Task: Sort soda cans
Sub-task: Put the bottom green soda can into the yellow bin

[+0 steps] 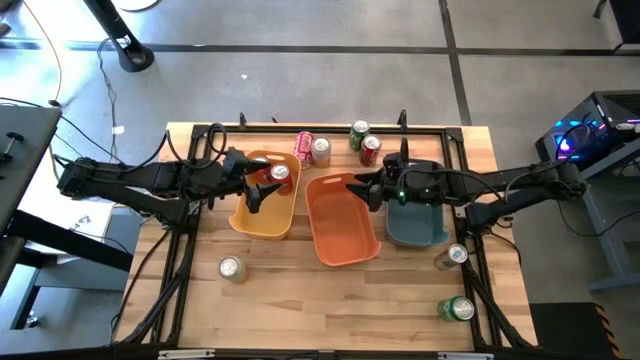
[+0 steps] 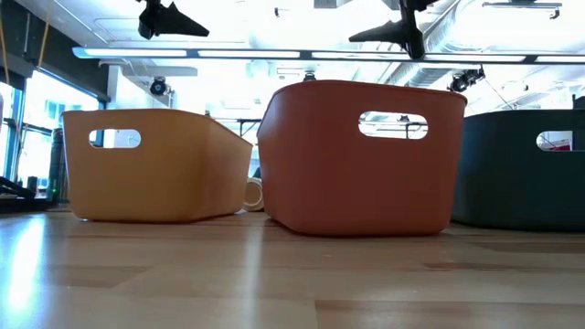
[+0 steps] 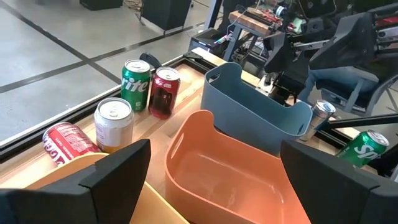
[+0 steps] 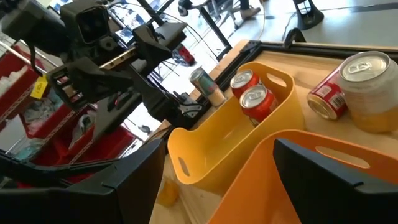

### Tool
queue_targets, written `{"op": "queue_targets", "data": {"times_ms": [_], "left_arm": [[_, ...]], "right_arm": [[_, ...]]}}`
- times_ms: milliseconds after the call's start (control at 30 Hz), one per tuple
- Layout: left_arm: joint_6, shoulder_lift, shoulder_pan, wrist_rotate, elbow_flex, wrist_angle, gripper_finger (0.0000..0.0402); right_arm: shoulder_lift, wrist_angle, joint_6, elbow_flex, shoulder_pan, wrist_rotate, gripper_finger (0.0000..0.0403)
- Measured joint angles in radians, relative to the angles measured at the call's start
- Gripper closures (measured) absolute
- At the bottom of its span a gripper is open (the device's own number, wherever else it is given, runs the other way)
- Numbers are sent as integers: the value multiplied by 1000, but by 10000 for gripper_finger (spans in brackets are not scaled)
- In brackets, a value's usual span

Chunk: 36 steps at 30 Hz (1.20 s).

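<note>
Soda cans, high view: two red ones (image 1: 279, 177) inside yellow bin (image 1: 262, 217); pink can on its side (image 1: 304, 145) touching silver can (image 1: 321, 151) by table's far edge; green can (image 1: 359, 133) and dark red can (image 1: 371, 150) just beside them to the right; silver can (image 1: 231, 268) alone on near left of wood table (image 1: 400, 300); silver can (image 1: 455, 256) near right, green can upright nearer still. Left gripper (image 1: 262, 189) above yellow bin, fingers spread wide, holding nothing; arm stretched in from left. Right gripper (image 1: 372, 190) between orange bin (image 1: 342, 225) and teal bin (image 1: 416, 228), also spread, empty; arm in from right.

Low view: yellow bin (image 2: 155, 169), orange bin (image 2: 361, 160), teal bin (image 2: 526, 169) in a row on wood top; both grippers' dark fingers overhead; bright ceiling lights behind.

Left wrist view: own fingers (image 3: 115, 171) far apart, nothing between. Beyond: orange bin (image 3: 230, 177) empty, teal bin (image 3: 255, 115), green can (image 3: 136, 85) touching dark red can (image 3: 164, 92), silver can (image 3: 114, 124), pink can lying (image 3: 65, 142), two more cans past teal bin. Concrete floor beyond.

Right wrist view: own fingers (image 4: 339, 171) wide apart, empty. Two red cans (image 4: 252, 96) upright in yellow bin (image 4: 221, 149), left gripper (image 4: 161, 93) over bin's far end, silver can (image 4: 208, 86) beyond it
</note>
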Motion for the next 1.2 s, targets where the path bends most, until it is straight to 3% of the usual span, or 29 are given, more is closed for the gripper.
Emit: {"op": "queue_targets", "data": {"times_ms": [933,1033,1200], "left_arm": [[0,0,0,-2,0,-11,51],[-7,0,0,0,0,-34,51],[-34,1,0,40,0,-71,51]], "right_arm": [[0,-1,22,0,0,-2,107],[3,19,78,0,4,-77,107],[42,14,280,0,123,-392,107]]}}
